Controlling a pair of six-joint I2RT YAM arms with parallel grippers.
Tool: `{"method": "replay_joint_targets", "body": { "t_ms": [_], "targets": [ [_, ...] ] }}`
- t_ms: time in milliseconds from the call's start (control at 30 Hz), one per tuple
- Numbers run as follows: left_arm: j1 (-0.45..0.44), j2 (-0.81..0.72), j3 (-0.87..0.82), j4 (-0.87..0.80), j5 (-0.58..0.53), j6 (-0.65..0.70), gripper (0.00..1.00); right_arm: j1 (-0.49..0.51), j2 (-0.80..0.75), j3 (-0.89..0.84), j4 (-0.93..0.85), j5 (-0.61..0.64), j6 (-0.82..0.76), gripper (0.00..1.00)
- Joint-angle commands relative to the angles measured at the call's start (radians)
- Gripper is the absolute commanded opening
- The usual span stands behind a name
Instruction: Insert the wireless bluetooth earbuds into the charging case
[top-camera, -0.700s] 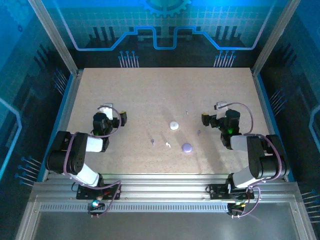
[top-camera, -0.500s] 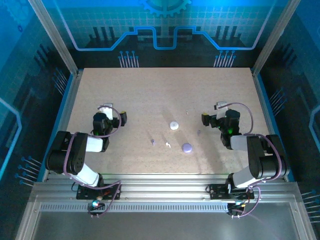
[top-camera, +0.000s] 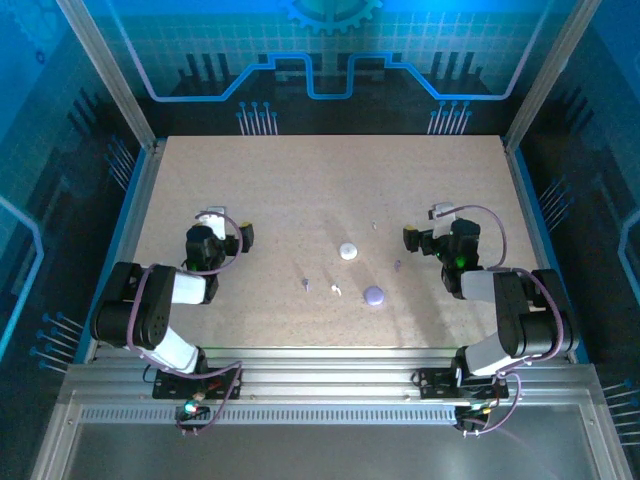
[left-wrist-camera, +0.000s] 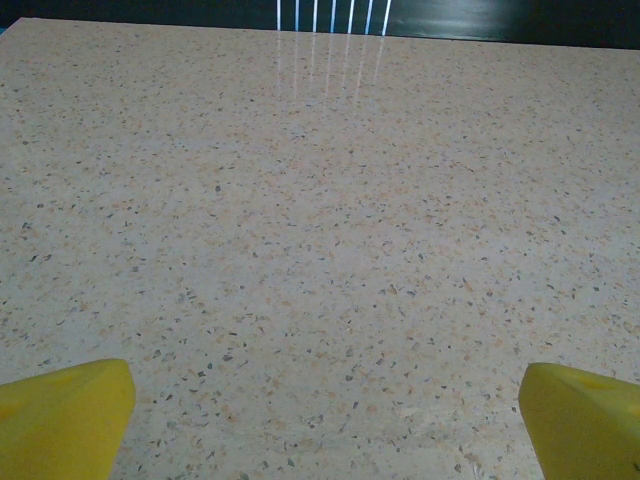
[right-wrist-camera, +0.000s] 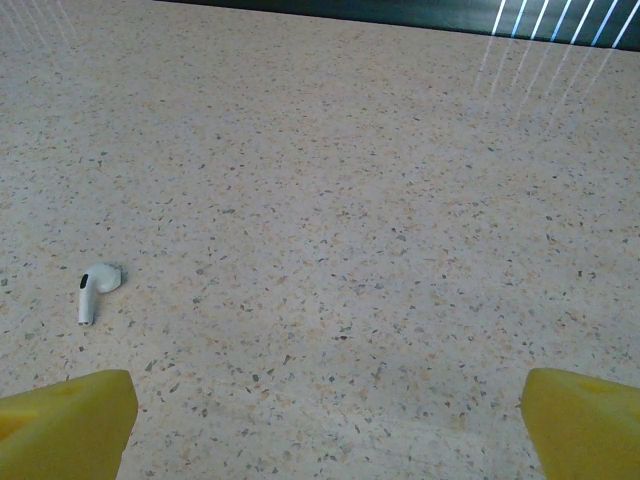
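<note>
Your left gripper (top-camera: 228, 226) sat at about nine o'clock on the table (top-camera: 300, 170), jaws spread wide and holding nothing, with bare speckled top between its yellow fingertips (left-wrist-camera: 65, 415). Moving right, a lavender earbud (top-camera: 305, 284) and a near white earbud (top-camera: 336, 290) lay close together at roughly seven and six o'clock of the white case (top-camera: 348, 251), which rested near the table's middle. The lavender case (top-camera: 374, 295) lay at its five o'clock, apart from it. A far white earbud (top-camera: 375, 225) lay at the white case's one o'clock and a second lavender earbud (top-camera: 397, 265) at its four o'clock. Your right gripper (top-camera: 427, 224), at three o'clock, stood fully open and empty. What I took for that far white earbud (right-wrist-camera: 95, 290) lay on its side at its ten o'clock, untouched. By my reading you had not yet begun the first pick, and no bud was in a case. Whether either lid was open was too small to tell. Next you needed a careful, narrow pinch on that tiny bud and an open, steadied white case.
</note>
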Motion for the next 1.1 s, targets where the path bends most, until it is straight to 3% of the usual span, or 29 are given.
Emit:
{"method": "replay_joint_targets", "body": {
  "t_ms": [0, 233, 433, 633, 800, 1067],
  "targets": [
    [0.012, -0.014, 0.019, -0.004, 0.022, 0.011, 0.99, 0.003, 0.004, 0.015, 0.013, 0.001, 0.001, 1.00],
    [0.011, -0.015, 0.014, 0.004, 0.021, 0.010, 0.99, 0.002, 0.003, 0.014, 0.015, 0.002, 0.005, 1.00],
    [0.007, -0.111, -0.048, 0.044, 0.004, 0.010, 0.99, 0.000, -0.064, 0.106, -0.207, 0.017, 0.016, 1.00],
    [-0.002, -0.305, 0.080, -0.349, 0.009, -0.004, 0.95, 0.004, -0.198, 0.198, -0.500, -0.012, 0.045, 1.00],
    [-0.042, -0.396, 0.326, -0.811, 0.052, -0.024, 0.88, 0.026, -0.318, 0.361, -0.899, -0.071, 0.048, 1.00],
    [-0.197, -0.389, 0.594, -1.203, 0.031, -0.071, 0.81, 0.135, -0.364, 0.591, -1.433, 0.077, 0.162, 1.00]
  ]
}}
